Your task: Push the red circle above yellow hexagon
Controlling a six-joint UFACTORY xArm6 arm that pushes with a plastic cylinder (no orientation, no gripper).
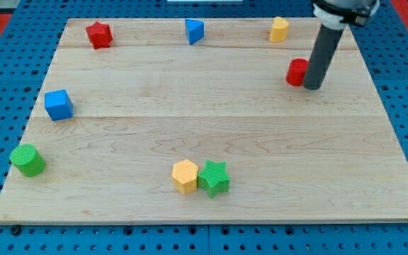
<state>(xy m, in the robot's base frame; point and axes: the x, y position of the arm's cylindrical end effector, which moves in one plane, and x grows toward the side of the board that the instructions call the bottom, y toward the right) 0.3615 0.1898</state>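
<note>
Tip (pixel 312 88) touches red circle's (pixel 296 72) right side, hiding part of it, near bench's (pixel 190 113) top-right edge; no pincer shows. Bare wood lies between circle and yellow hexagon (pixel 185 176) at bottom centre.

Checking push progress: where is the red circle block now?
The red circle block sits at the view's upper right, touching my tip on its left, below the yellow block.

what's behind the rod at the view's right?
The red circle sits at my tip, on its left side. The rod covers the circle's right edge, so contact cannot be confirmed.
</note>
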